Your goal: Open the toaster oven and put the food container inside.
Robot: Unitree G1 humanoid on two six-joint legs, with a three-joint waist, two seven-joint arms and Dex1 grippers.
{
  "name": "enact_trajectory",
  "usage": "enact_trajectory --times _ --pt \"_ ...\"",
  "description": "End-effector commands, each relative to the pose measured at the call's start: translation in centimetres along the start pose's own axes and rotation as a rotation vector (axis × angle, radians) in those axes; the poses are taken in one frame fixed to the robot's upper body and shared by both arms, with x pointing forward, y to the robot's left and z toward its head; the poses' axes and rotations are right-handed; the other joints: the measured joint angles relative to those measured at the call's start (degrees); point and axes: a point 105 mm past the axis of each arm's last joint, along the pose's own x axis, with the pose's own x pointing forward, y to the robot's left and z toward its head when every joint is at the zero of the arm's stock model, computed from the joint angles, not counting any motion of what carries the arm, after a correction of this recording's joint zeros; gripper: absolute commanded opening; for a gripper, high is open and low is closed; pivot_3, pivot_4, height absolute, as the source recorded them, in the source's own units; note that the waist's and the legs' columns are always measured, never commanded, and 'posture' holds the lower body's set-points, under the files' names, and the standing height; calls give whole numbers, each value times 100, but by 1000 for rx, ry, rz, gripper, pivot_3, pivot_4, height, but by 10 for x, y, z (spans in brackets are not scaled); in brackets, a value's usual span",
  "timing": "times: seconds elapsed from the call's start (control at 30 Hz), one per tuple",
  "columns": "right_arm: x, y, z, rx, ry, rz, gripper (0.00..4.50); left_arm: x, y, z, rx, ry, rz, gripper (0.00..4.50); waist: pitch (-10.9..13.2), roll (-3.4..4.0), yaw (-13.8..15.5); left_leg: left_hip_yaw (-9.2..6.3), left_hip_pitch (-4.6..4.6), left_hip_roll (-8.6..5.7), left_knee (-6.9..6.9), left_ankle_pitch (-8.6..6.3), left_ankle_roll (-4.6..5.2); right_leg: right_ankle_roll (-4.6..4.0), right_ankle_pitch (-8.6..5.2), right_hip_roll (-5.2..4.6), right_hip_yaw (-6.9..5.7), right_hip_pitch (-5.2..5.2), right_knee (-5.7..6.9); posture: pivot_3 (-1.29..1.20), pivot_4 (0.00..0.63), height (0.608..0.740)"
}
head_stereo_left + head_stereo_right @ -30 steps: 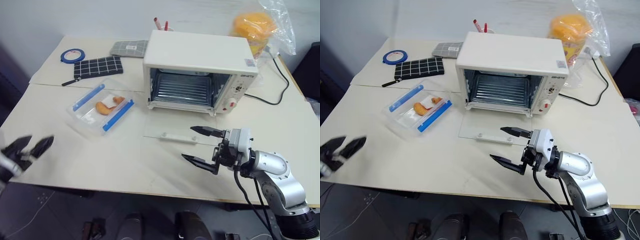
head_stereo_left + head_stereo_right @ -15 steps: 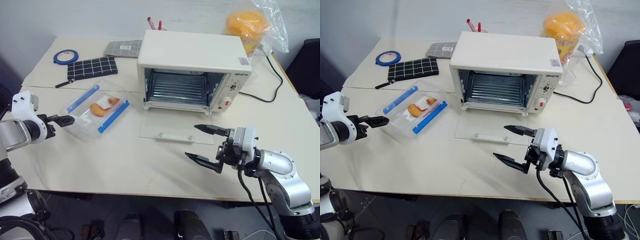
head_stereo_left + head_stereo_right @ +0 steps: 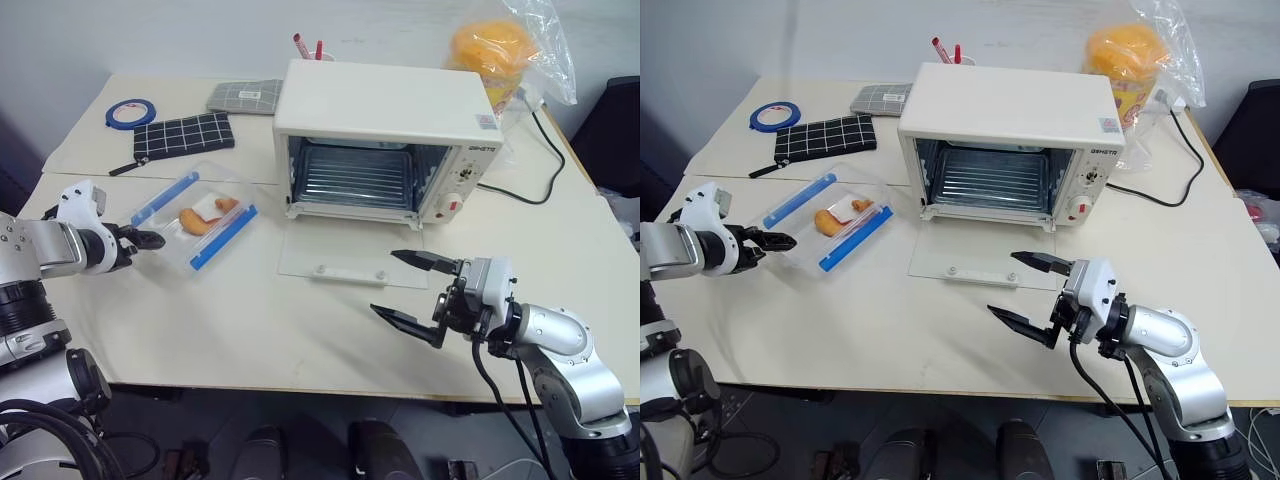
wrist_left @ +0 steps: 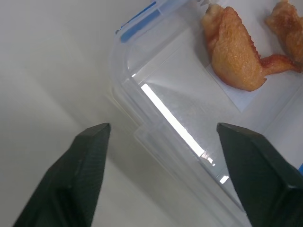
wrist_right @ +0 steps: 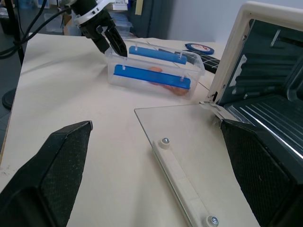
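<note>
– Where's the food container (image 3: pixel 196 219)?
– On the cream surface (image 3: pixel 250 320), its corner between the left hand's (image 3: pixel 148 239) spread fingers.
– The toaster oven (image 3: pixel 388 140)?
– Open, beyond the wide right hand (image 3: pixel 408 288)

Open toaster oven (image 3: pixel 385 140), open food container (image 3: pixel 197 216) alongside.

Bright, even light; soft shadows; glare streak on food container (image 4: pixel 180 127).
</note>
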Motion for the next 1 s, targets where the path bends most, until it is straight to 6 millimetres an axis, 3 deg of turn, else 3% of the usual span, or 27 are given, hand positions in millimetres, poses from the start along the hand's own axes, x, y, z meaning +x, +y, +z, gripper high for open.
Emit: enact_trajectory --times 0.03,0.3,0.5,0.7,0.83,1.0 --pt "-1 1 12 -50 -30 -10 4500 -8 8 10 11 -39 41 2412 0 0 -4 0 0 0 0 0 0 0 0 0 0 0 0 0 150 740" --pt "-3 -2 12 -61 -24 -24 4500 -9 19 22 2 -101 94 176 0 0 6 1 0 0 1 0 0 0 0 0 0 0 1 0 150 740" --pt "-6 -3 11 -63 -19 -33 4500 -24 19 42 93 -179 57 88 4 -7 -1 0 -1 2 2 0 -1 0 0 1 0 -1 3 0 150 740" --pt "-25 -10 9 -69 31 -91 4500 -50 -28 59 299 -178 -158 88 6 -11 84 -2 -13 -9 2 -1 3 0 0 0 -10 -4 -5 0 150 740" --pt "-43 -11 5 -70 83 -146 4500 -49 -81 42 412 -81 -323 88 6 -11 178 -6 -15 -16 7 -4 12 0 0 -1 -16 4 -10 0 150 740" --pt "-52 -9 8 -74 100 -204 4500 -31 -127 18 487 -5 -423 88 6 -10 159 -4 -16 -14 14 -4 14 2 1 0 -10 4 -3 0 150 740"
